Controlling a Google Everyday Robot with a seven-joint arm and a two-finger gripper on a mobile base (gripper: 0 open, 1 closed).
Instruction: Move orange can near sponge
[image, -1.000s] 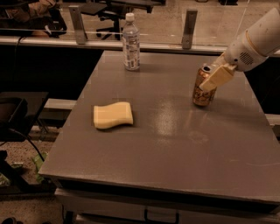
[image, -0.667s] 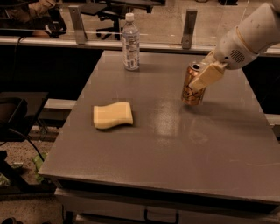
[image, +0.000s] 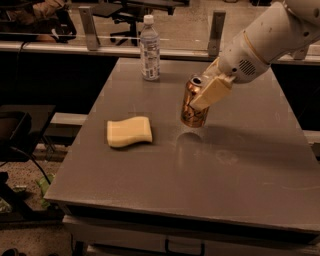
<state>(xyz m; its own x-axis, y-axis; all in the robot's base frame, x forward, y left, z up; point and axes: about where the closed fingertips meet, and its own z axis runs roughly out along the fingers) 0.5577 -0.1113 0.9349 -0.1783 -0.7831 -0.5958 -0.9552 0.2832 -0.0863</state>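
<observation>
The orange can (image: 194, 104) is shiny copper-orange with a silver top and hangs slightly tilted just above the grey table (image: 240, 165), near its middle. My gripper (image: 206, 92) is shut on the orange can, with a pale finger (image: 212, 91) across its upper side; the white arm reaches in from the upper right. The sponge (image: 129, 132) is pale yellow, flat with wavy edges, and lies on the table to the left of the can, about a can's height away from it.
A clear plastic water bottle (image: 149, 49) stands upright at the table's far edge, behind the sponge and the can. Metal rail posts (image: 216, 31) run behind the table. Dark equipment (image: 15, 132) sits on the floor at the left.
My gripper has carried the orange can leftward across the table toward the sponge, and the can now hangs lifted and tilted.
</observation>
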